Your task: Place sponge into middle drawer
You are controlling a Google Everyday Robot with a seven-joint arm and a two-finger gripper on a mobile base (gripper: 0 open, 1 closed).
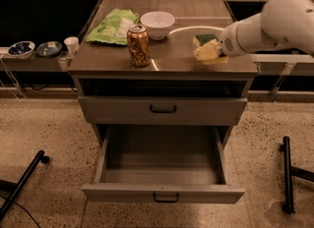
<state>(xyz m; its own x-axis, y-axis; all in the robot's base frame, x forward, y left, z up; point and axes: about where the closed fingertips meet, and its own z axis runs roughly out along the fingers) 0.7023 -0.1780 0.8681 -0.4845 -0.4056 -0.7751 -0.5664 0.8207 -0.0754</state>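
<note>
The sponge (204, 39), dark green over yellow foam, sits tilted at the right side of the cabinet top, held just above the surface. My gripper (212, 49) comes in from the right on the white arm (265, 28) and is closed on the sponge's yellow part. The middle drawer (122, 193) is pulled fully open below, empty, with its dark bar handle at the front centre. It lies in front of and below the sponge.
On the cabinet top stand a brown can (138, 45), a white bowl (157, 24) and a light green bag (113, 25). The upper drawer front (196, 110) is closed. A cup (71, 45) and small bowls (22, 49) sit on a left shelf. Dark bars (287, 173) lie on the floor.
</note>
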